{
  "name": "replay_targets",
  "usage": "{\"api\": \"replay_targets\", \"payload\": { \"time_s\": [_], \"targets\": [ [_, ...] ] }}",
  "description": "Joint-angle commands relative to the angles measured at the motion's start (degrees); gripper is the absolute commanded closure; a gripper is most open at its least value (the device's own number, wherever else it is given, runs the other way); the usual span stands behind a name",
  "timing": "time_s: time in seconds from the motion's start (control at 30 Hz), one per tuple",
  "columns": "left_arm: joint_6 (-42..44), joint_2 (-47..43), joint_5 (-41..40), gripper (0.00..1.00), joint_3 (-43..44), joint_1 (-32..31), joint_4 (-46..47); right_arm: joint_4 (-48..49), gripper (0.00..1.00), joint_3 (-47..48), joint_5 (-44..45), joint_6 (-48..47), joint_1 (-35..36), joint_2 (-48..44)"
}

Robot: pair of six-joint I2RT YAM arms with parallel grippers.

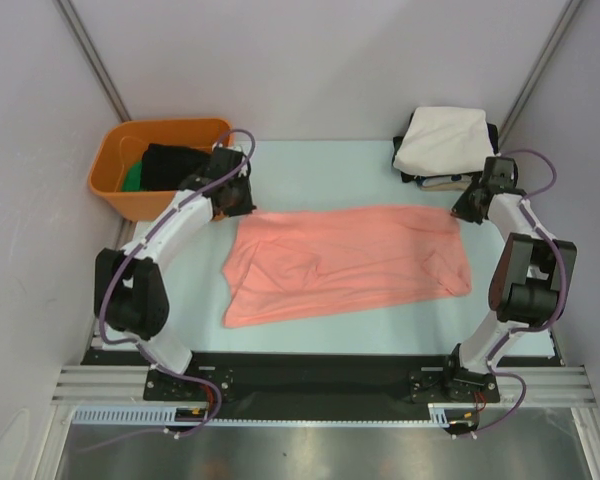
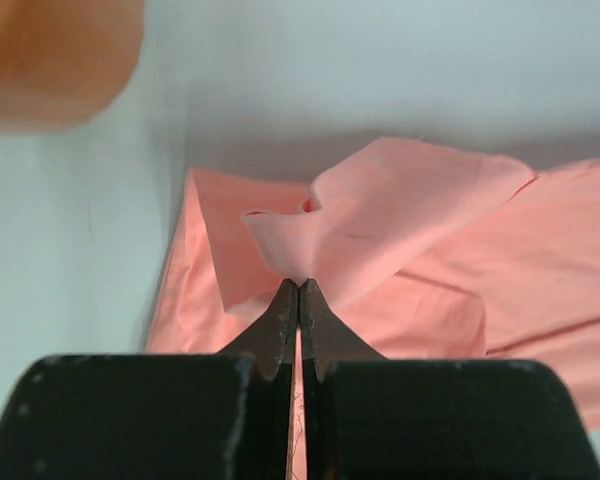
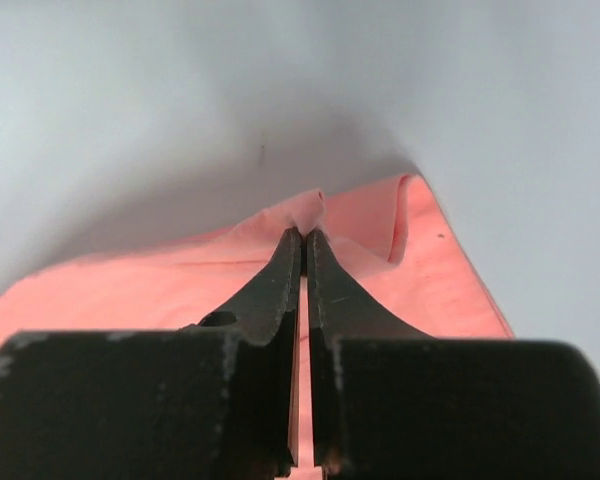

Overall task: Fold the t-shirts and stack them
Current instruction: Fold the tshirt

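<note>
The salmon-pink t-shirt [image 1: 345, 262] lies spread across the middle of the table, folded over along its length. My left gripper [image 1: 232, 204] is at its far left corner and is shut on a pinch of the pink cloth [image 2: 310, 235], lifting it a little. My right gripper [image 1: 467, 210] is at the far right corner and is shut on the pink cloth [image 3: 305, 212] there. A stack of folded t-shirts with a cream-white one [image 1: 442, 140] on top sits at the back right, with black and tan edges showing under it.
An orange plastic tub [image 1: 121, 160] stands at the back left, holding dark and green cloth [image 1: 170, 165]. It shows blurred in the left wrist view [image 2: 55, 55]. Grey walls close in the table on three sides.
</note>
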Motion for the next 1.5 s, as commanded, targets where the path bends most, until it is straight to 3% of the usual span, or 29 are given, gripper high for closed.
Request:
{"api": "replay_targets", "payload": {
  "time_s": [0.0, 0.4, 0.47, 0.5, 0.53, 0.57, 0.6, 0.67, 0.77, 0.8, 0.93, 1.2, 1.47],
  "targets": [
    [-0.15, -6.54, -3.38, 1.00, -5.50, -1.68, 1.48, 3.62, 1.00, -1.90, -1.37, 1.24, -1.59, -5.06],
    [-6.74, -26.41, -9.55, 1.00, -27.56, -9.59, -2.21, 2.92, 1.00, -10.86, -0.23, 3.34, -3.17, -9.28],
    [-8.68, -28.86, -7.18, 0.97, -30.73, -11.78, -3.79, 2.39, 0.81, -11.40, -1.80, 4.14, -4.04, -9.11],
    [-11.03, -32.18, -7.17, 0.90, -32.04, -13.01, -4.23, 2.39, 0.54, -11.49, -1.73, 4.58, -4.14, -9.28],
    [-12.01, -33.87, -6.04, 0.82, -34.23, -15.02, -5.02, 2.22, 0.41, -11.58, -1.20, 4.93, -4.14, -9.54],
    [-13.15, -35.63, -5.42, 0.67, -35.30, -16.00, -5.12, 2.39, 0.32, -11.66, -0.50, 5.02, -4.14, -9.98],
    [-15.51, -38.52, -4.72, 0.43, -36.27, -16.88, -5.29, 2.39, 0.21, -11.58, -0.06, 5.28, -3.79, -10.42],
    [-17.29, -41.08, -3.92, 0.39, -37.85, -18.91, -6.70, 1.87, 0.17, -10.87, 1.25, 5.64, -2.91, -12.26],
    [-19.23, -44.95, -5.75, 0.29, -39.61, -20.14, -6.88, 2.13, 0.16, -10.26, 2.49, 5.03, 1.21, -14.98],
    [-19.23, -45.57, -5.85, 0.06, -40.40, -20.14, -5.74, 2.30, 0.16, -10.17, 2.49, 4.67, 2.44, -15.34],
    [-18.70, -41.47, -7.87, 0.06, -41.64, -20.23, 0.85, 6.16, 0.19, -10.96, -0.66, 2.83, 9.20, -13.43],
    [-20.10, -24.95, -3.75, 0.11, -42.87, -20.23, 15.78, 8.01, 0.29, -14.03, -3.22, 1.95, 13.61, -6.65],
    [-19.76, -8.59, -2.07, 0.16, -40.15, -20.06, 21.95, 8.81, 0.33, -23.08, -0.32, 4.23, 17.83, -7.34]
  ]
}}
